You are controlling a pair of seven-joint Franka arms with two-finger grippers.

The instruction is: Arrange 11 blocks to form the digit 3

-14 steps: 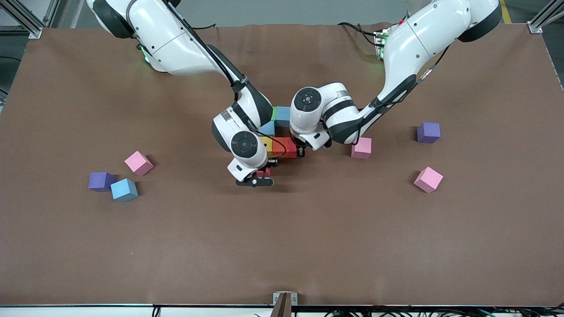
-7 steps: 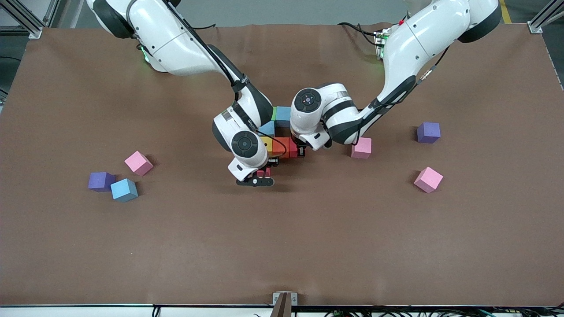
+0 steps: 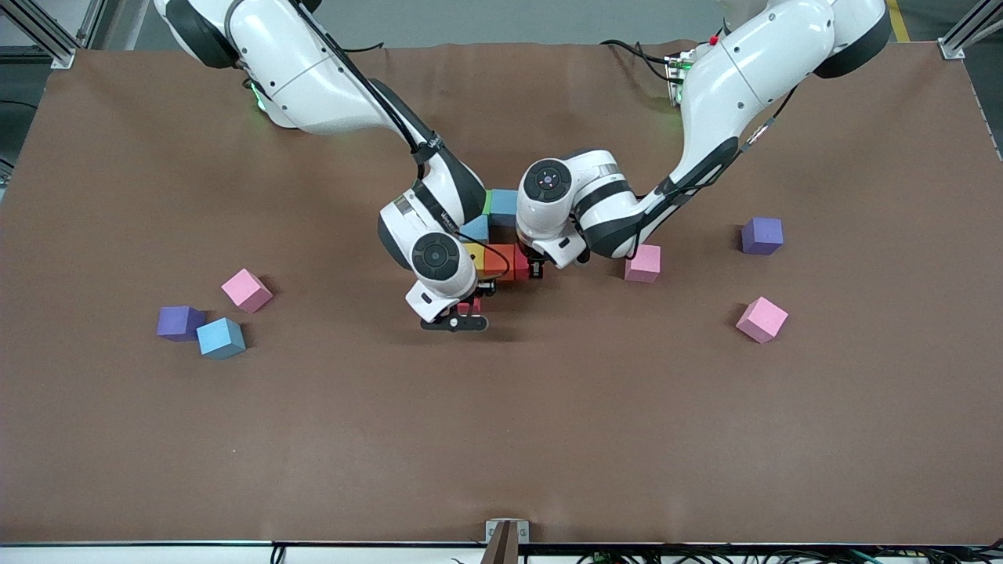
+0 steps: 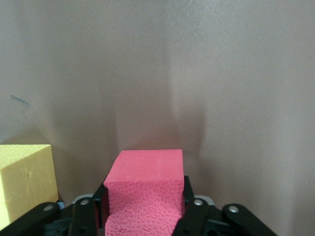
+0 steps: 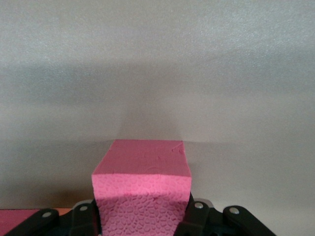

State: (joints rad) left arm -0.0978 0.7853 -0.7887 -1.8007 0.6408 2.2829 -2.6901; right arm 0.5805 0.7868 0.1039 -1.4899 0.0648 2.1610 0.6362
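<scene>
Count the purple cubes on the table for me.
2. One purple cube lies toward the right arm's end, touching a light blue block. The other purple cube lies alone toward the left arm's end. More could hide under the arms.

I see matte foam blocks point(image 3: 247, 290); the pink block point(image 4: 145, 194) in my left tool point(image 4: 142, 216) shows a pebbled face. The brown counter point(image 3: 501, 439) looks like dull, smooth paper. The arm shells point(image 3: 313, 70) are glossy white plastic.

The table point(image 3: 501, 439) is viewed from high across; each wrist view is pressed close to a block, the central cluster being shared.
</scene>
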